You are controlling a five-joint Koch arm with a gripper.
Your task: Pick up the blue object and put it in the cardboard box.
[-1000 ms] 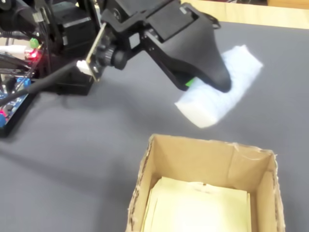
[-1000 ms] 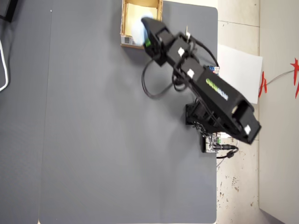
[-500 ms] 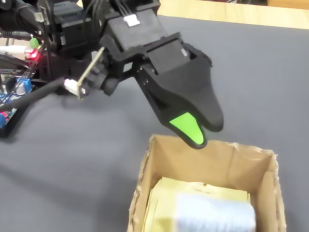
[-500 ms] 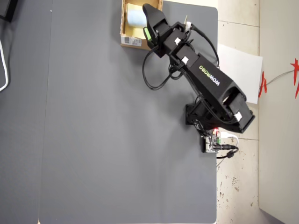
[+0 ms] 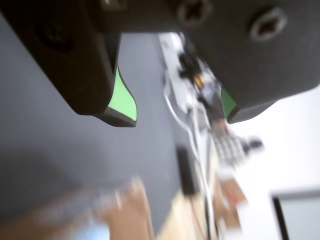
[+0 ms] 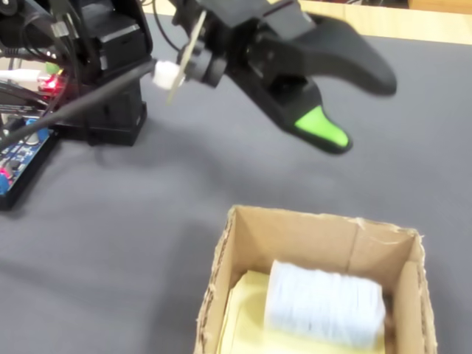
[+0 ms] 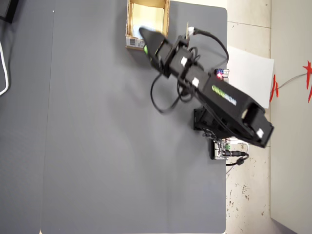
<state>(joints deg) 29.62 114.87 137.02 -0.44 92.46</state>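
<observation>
The cardboard box (image 6: 221, 274) stands open-topped at the bottom of the fixed view, and the pale blue object (image 6: 324, 306) lies inside it on a yellowish liner. My gripper (image 6: 360, 110) hangs above the box's far side, open and empty, with green pads on its fingers. In the wrist view the gripper (image 5: 180, 117) shows a wide gap between its two jaws. The box (image 5: 131, 215) and the blue object (image 5: 93, 233) are blurred at the bottom left there. From overhead, the gripper (image 7: 145, 42) reaches over the box (image 7: 129, 19) at the mat's top edge.
The arm's black base (image 6: 103, 110) stands at the back left with a blue circuit board (image 6: 21, 158) and cables beside it. A white paper sheet (image 7: 248, 73) lies on the floor past the grey mat's (image 7: 97, 146) right edge.
</observation>
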